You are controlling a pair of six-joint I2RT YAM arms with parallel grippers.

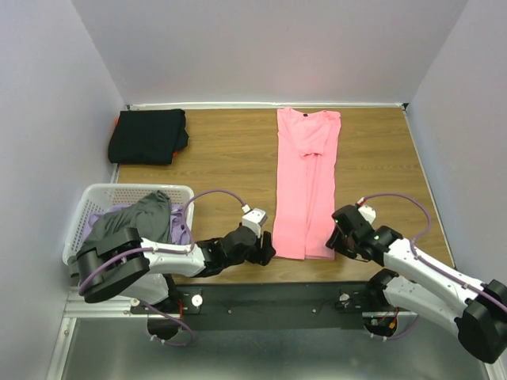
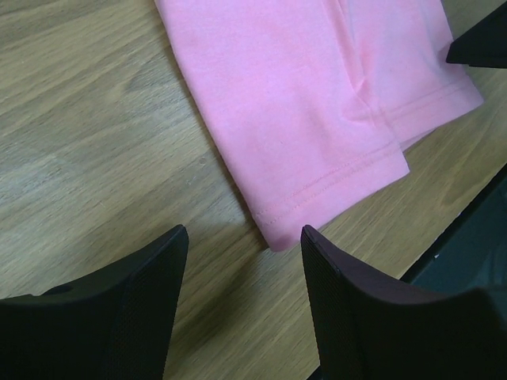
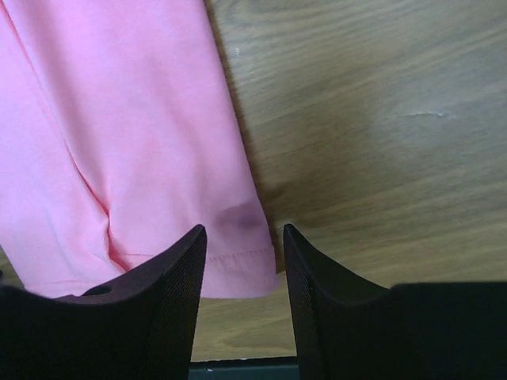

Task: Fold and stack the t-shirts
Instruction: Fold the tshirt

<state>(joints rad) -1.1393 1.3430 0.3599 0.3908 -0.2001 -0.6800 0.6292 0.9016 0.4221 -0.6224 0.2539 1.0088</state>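
A bright pink t-shirt [image 1: 305, 182] lies on the wooden table, folded lengthwise into a long strip with its hem at the near edge. My left gripper [image 1: 268, 252] is open, just left of the hem's near-left corner [image 2: 279, 234]. My right gripper [image 1: 334, 237] is open, with the hem's near-right corner [image 3: 245, 265] between its fingers. A folded black t-shirt [image 1: 148, 135] lies at the far left. Grey [image 1: 131, 223] and lavender [image 1: 184, 231] t-shirts are bunched in the basket.
A white lattice laundry basket [image 1: 107, 195] stands at the near left beside the left arm. The table's near edge [image 1: 317, 273] runs just below the pink hem. White walls enclose the table on three sides.
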